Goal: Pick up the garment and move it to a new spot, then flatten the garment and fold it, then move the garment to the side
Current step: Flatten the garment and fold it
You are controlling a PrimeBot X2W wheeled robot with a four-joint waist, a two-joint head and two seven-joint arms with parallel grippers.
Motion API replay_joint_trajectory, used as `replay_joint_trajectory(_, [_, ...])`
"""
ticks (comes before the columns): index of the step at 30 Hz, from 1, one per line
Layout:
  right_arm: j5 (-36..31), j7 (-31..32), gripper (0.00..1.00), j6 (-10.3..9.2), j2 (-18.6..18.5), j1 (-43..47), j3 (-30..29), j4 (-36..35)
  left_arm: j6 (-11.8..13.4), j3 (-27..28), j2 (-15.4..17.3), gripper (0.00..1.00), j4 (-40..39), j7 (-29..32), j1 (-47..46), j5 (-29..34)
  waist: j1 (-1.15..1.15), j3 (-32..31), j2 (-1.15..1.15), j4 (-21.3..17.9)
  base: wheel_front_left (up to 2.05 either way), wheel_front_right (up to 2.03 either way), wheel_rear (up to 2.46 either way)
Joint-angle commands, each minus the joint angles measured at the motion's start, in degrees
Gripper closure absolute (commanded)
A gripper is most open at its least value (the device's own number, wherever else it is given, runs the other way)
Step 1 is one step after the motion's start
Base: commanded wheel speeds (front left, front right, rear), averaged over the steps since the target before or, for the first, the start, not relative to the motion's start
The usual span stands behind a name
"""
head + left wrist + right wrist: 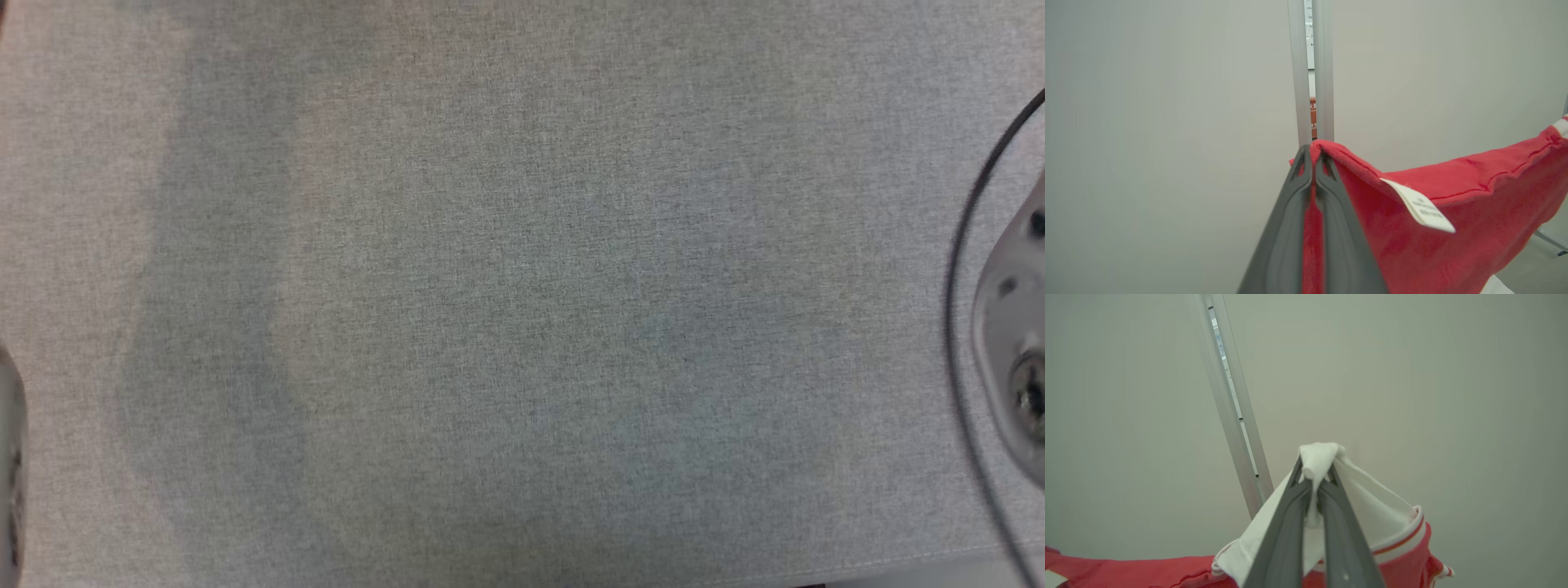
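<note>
Left gripper [1312, 159] and right gripper [1315, 475] clamp the red garment [1453, 212], clear of the grey table [522, 294]; flattening, folding remain.

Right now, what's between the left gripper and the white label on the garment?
Only a folded ridge of the red garment itself, running from the shut left gripper down to the white label; the left wrist view shows it.
</note>
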Motion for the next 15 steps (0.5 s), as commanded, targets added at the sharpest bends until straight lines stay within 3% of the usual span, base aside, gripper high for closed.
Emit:
replay_joint_trajectory(1, [1.29,-1.94,1.00,-0.01,-0.99,5.18,2.01,0.82,-0.54,-0.83,0.87,1.00,2.33,-3.16,3.59,0.67,-0.02,0.35,0.00,-0.28,0.00,0.00,0.00])
replay_joint_trajectory(7, [9.62,-5.80,1.00,0.00,-4.92,27.65,5.96,-0.51,-1.68,-6.15,-0.66,1.00,6.74,-11.40,20.98,-1.00,-0.02,-4.69,0.00,-0.26,0.00,0.00,0.00])
replay_joint_trajectory(15, [18.57,-6.56,1.00,-0.01,-7.80,56.42,5.44,-8.87,-1.35,-9.60,0.49,1.00,-0.22,-14.57,48.45,-3.72,-0.02,-13.52,0.00,-0.42,0.00,0.00,0.00])
